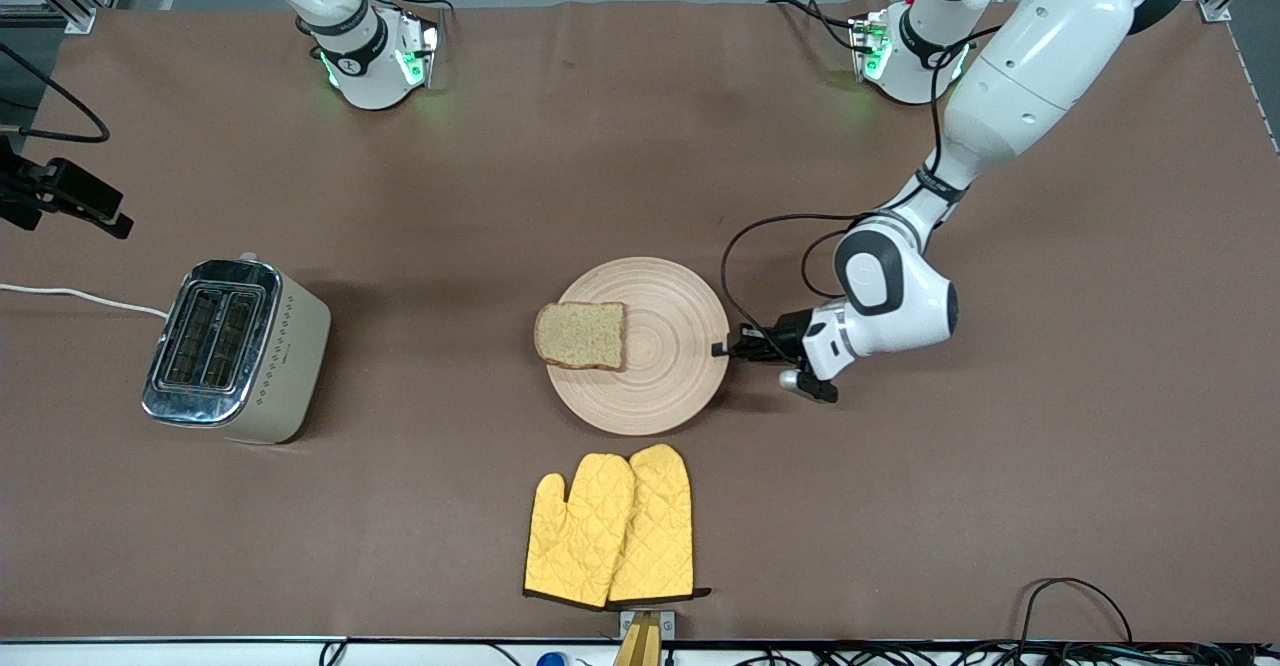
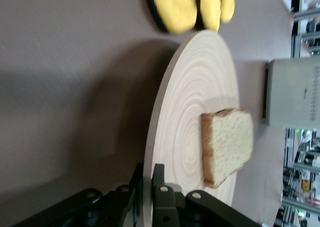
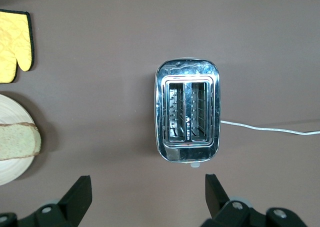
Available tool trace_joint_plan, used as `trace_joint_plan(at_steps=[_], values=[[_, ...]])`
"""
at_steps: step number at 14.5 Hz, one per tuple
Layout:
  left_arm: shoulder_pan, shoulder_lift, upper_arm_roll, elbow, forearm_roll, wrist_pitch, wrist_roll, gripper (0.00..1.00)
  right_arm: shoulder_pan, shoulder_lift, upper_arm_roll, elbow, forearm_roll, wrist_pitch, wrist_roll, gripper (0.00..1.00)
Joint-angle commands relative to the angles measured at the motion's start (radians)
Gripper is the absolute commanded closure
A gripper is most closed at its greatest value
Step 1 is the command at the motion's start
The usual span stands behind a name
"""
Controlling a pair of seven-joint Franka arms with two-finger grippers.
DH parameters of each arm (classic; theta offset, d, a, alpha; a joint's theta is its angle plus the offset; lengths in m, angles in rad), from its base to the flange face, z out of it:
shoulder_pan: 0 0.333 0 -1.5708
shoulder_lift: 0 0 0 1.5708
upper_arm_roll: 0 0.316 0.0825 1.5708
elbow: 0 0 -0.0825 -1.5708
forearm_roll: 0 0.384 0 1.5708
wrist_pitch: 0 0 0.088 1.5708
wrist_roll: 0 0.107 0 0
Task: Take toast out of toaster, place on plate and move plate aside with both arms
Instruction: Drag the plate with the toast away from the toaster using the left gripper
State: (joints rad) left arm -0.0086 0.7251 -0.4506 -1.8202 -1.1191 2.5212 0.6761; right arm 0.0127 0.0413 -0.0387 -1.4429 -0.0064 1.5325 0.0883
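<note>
The round wooden plate (image 1: 672,358) is held just above the table's middle. The toast (image 1: 580,335) lies flat on it, on the part toward the right arm's end, overhanging the rim slightly. My left gripper (image 1: 722,349) is low at the plate's rim toward the left arm's end. In the left wrist view its fingers (image 2: 161,189) are shut on the rim of the plate (image 2: 195,102), one above and one below, with the toast (image 2: 227,144) farther in. My right gripper (image 3: 147,183) is open and empty, high over the table beside the toaster. It is at the left edge of the front view.
A silver toaster (image 1: 235,346) with empty slots stands toward the right arm's end; it also shows in the right wrist view (image 3: 189,117). Two yellow oven mitts (image 1: 612,529) lie nearer the front camera than the plate. A white cord (image 1: 80,296) runs off the toaster.
</note>
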Motion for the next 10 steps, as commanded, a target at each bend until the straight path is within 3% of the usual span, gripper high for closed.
trace_joint_plan(at_steps=[1, 5, 10], values=[[0.115, -0.075, -0.036, -0.027, -0.013, -0.063, 0.006, 1.00, -0.014, -0.003, 0.016, -0.002, -0.012, -0.015, -0.004, 0.00], [0.319, -0.107, -0.043, -0.031, 0.008, -0.264, 0.057, 1.00, -0.011, -0.011, 0.017, -0.027, -0.026, -0.009, -0.013, 0.00], [0.583, -0.070, -0.045, 0.002, 0.270, -0.395, 0.115, 1.00, -0.013, -0.015, 0.017, -0.033, -0.023, -0.005, -0.009, 0.00]])
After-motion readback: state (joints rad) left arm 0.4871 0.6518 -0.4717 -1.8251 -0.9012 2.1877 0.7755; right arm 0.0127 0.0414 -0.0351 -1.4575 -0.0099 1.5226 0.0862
